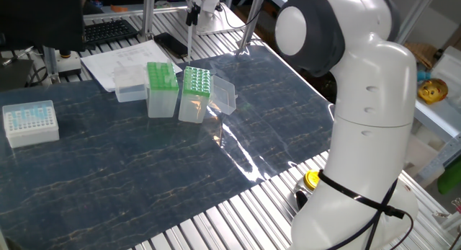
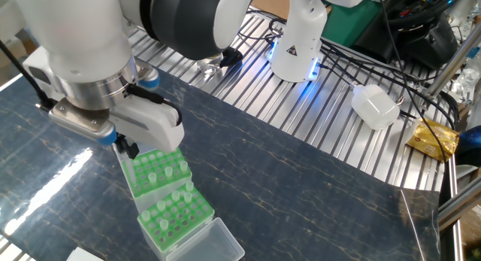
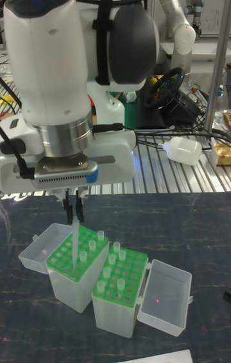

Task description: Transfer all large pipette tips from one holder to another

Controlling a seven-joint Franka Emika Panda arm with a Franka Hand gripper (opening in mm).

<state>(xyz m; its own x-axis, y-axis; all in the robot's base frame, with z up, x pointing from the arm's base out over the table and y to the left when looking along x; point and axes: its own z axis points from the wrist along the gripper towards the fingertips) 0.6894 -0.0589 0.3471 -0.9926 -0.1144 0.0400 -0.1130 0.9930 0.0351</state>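
Observation:
Two green racks stand side by side, each on a clear box. In the tall fixed view the left rack (image 3: 64,252) and the right rack (image 3: 122,268) both hold several large pipette tips (image 3: 117,252) standing upright. My gripper (image 3: 72,203) hangs just above the left rack, shut on one large pipette tip (image 3: 75,238) that points straight down at the holes. In the other fixed view the black fingertips show below the white hand, above the far rack (image 2: 155,173), beside the near rack (image 2: 177,213). In one fixed view the gripper (image 1: 191,16) is at the top edge, above the racks (image 1: 196,81).
Clear hinged lids (image 3: 168,294) lie open beside the racks. A white box with small blue tips (image 1: 29,122) sits at the left of the mat. Papers (image 1: 122,59) lie behind the racks. A second white robot base (image 2: 299,43) stands on the slatted metal beyond the mat.

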